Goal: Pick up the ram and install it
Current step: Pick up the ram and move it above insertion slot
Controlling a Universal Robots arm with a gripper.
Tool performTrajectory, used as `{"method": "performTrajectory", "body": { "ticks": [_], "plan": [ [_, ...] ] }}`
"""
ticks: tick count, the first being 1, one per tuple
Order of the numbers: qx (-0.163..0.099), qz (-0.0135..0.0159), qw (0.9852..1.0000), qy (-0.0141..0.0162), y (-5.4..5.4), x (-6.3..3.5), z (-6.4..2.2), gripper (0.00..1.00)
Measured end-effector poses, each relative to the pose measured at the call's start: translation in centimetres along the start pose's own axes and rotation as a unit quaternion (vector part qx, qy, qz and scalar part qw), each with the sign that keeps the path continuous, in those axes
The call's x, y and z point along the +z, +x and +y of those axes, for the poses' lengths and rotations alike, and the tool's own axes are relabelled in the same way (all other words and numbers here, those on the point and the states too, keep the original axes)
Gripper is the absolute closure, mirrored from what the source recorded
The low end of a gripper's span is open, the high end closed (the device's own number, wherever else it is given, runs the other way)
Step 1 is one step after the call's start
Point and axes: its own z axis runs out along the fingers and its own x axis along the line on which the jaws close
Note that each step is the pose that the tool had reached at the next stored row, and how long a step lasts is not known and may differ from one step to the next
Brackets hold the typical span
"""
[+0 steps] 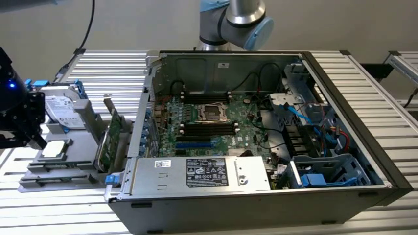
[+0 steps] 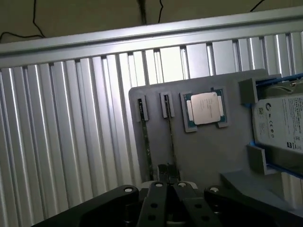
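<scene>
Two thin sticks stand on edge in slots of a grey tray [image 2: 213,151] on the ribbed bench [image 2: 71,142]: the ram [image 2: 169,135], nearer the processor [image 2: 206,108], and a second stick [image 2: 146,142] just beside it. The tool [image 2: 165,178] hangs over the ram's near end, fingers drawn fully together; they do not pinch the ram. A hard drive [image 2: 279,120] lies beyond the processor. The open computer case [image 1: 216,68] stands near the tray.

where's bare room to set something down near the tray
Bare slatted table beyond the grey tray and beside the computer case at the exterior view's right. The tray itself is crowded: hard drive, processor, green card, with the pincer at its edge.
</scene>
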Motion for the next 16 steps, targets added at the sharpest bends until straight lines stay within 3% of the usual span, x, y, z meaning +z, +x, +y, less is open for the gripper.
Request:
{"method": "performTrajectory", "body": {
  "ticks": [2, 5, 7, 9, 10, 11, 16],
  "plan": [
    [-0.018, 0.0012, 0.9998, 0.0, 0.0, 0.02, 0.0, 0.89],
    [-0.022, 0.0021, 0.9998, 0.0001, 0.0, 0.03, 0.01, 0.88],
    [-0.022, 0.0021, 0.9998, 0.0001, 0.0, 0.02, 0.01, 0.84],
    [-0.022, 0.0021, 0.9998, 0.0001, 0.0, 0.03, 0.01, 0.71],
    [-0.022, 0.0021, 0.9998, 0.0001, 0.0, 0.04, 0.01, 0.71],
    [-0.022, 0.0021, 0.9998, 0.0001, 0.0, 0.15, 0.0, 0.64],
    [-0.03, 0.0025, 0.9996, -0.0011, 0.5, 1.05, -0.09, 0.64]
  ]
}}
